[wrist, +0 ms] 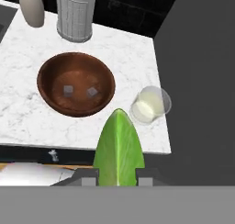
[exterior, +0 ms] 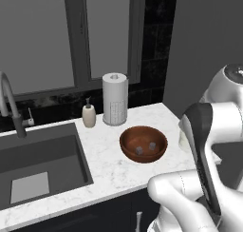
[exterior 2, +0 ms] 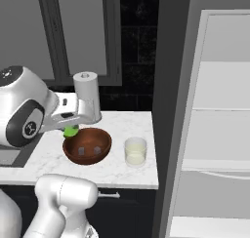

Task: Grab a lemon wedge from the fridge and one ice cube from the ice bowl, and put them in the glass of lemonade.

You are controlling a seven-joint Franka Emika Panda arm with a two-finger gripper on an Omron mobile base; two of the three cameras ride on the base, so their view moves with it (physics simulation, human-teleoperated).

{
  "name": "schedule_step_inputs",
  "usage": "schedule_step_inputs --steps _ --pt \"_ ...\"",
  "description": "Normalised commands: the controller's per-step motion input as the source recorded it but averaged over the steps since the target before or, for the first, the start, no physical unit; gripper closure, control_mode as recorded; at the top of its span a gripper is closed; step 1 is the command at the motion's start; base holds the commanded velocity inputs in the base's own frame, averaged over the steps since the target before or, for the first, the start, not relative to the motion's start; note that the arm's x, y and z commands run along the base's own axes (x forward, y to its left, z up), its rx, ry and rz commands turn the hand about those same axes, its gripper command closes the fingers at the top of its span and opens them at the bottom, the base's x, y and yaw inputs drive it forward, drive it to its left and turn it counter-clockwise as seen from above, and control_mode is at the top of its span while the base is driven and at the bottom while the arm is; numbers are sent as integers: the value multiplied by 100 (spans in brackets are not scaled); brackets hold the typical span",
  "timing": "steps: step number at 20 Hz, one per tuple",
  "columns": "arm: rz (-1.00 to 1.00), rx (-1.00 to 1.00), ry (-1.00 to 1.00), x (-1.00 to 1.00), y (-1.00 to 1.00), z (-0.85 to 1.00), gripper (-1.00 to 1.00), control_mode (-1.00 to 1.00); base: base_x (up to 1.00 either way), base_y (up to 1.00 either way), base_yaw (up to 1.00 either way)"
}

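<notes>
A: Where the gripper (wrist: pixel 118 182) is seen from the hand camera, what is found between its jaws?

B: The lemon wedge (wrist: pixel 119 149) is pinched there, the jaws being pressed against its two sides. It is shown as a green leaf-shaped slice, its point directed toward twelve o'clock. In the right base view it appears as a small green patch (exterior 2: pixel 71 131) under the hand, above the nine o'clock rim of the ice bowl (exterior 2: pixel 87 145).

A: How is the ice bowl placed on the counter (wrist: pixel 27 113)?

B: In the hand view the bowl (wrist: pixel 76 83) is seen at about eleven o'clock from the wedge tip, and two grey ice cubes (wrist: pixel 92 92) are lying on its bottom, slightly apart. The glass of lemonade (wrist: pixel 150 104) is set just beside the bowl, at its three o'clock, near the counter's edge toward the fridge (exterior 2: pixel 219 120). Pale liquid is seen in it.

A: And the fridge?

B: In the right base view its door is seen open, with white interior and pale shelves exposed at three o'clock from the glass (exterior 2: pixel 135 151).

A: What else is noted on the counter?

B: A white perforated cylinder (exterior: pixel 115 99) is stood at twelve o'clock from the bowl (exterior: pixel 143 143), with a small soap bottle (exterior: pixel 88 114) at its nine o'clock. A dark sink (exterior: pixel 38 167) and a faucet (exterior: pixel 10 105) are seen farther toward nine o'clock.
</notes>
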Motion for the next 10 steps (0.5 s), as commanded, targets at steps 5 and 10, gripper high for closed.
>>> schedule_step_inputs --steps 5,10 --pt "-27 7 24 100 -76 -49 100 -100 0 0 0" --pt "-31 11 17 90 -80 -48 100 -100 0 0 0"
